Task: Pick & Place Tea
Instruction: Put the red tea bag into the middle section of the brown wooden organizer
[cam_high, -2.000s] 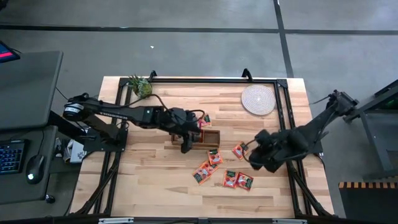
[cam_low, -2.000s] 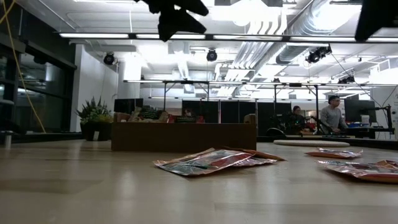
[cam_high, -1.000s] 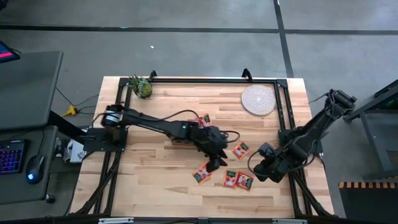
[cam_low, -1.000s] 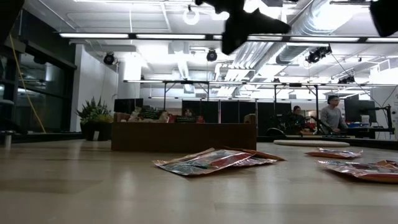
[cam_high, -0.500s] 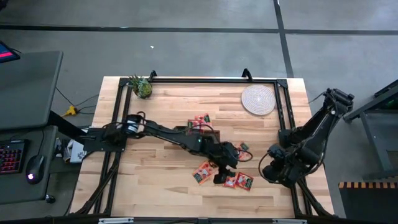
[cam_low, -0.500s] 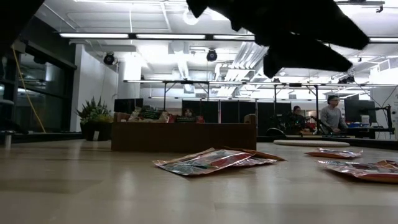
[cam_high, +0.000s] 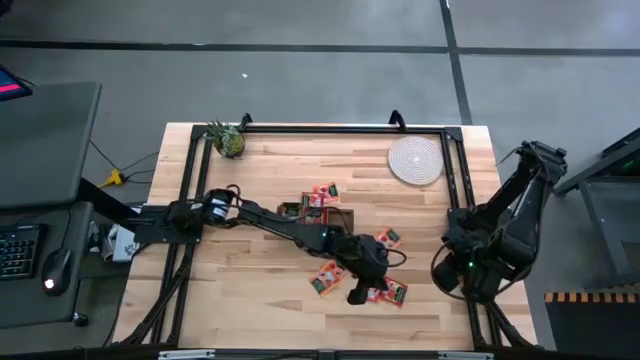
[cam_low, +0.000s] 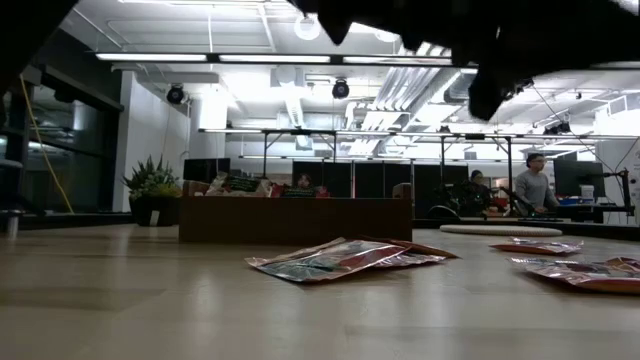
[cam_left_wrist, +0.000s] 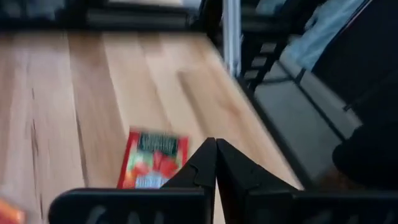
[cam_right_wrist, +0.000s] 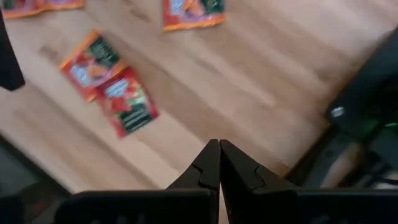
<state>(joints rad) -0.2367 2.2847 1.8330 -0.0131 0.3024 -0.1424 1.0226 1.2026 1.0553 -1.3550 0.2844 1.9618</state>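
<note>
Several orange-red tea sachets lie flat on the wooden table: one near the middle, a pair toward the near edge, one farther back, and some by the brown wooden box, which the left arm partly covers. My left gripper hangs shut and empty just left of the pair; its wrist view shows one sachet past the fingertips. My right gripper is shut and empty at the table's right edge.
A round pale woven mat lies at the far right and a small green plant at the far left corner. A black frame rims the table. In the low view, people sit in the room beyond.
My left arm has stretched out from over the wooden box toward the table's near right, ending beside the pair of sachets. My right arm has drawn back toward the table's right edge. The sachets have stayed where they were.
</note>
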